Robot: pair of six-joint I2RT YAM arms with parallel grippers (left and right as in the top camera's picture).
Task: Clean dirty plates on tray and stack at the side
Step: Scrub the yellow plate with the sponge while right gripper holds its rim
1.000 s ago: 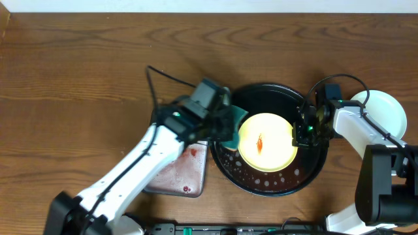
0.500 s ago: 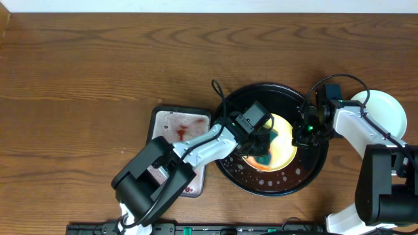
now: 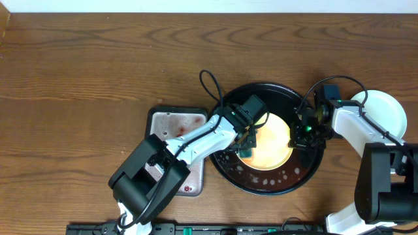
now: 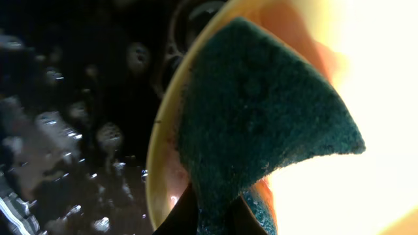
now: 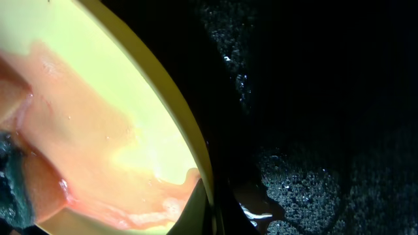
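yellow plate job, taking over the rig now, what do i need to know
Left gripper: shut on the sponge, pressed on the left of the yellow plate.
Right gripper: shut on that plate's right rim, steadying it in the black tray.
Done: a white plate lies on the table right of the tray.
Left: sauce film covers the yellow plate; finish wiping, then stack it on the white one.

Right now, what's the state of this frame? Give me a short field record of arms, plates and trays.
left jaws: shut on teal sponge, pressed on yellow plate's left part
right jaws: gripping yellow plate's right rim
yellow plate: in black tray, sauce smeared into orange film
white plate: on table, right of black tray
grey tray: red-stained, left of black tray
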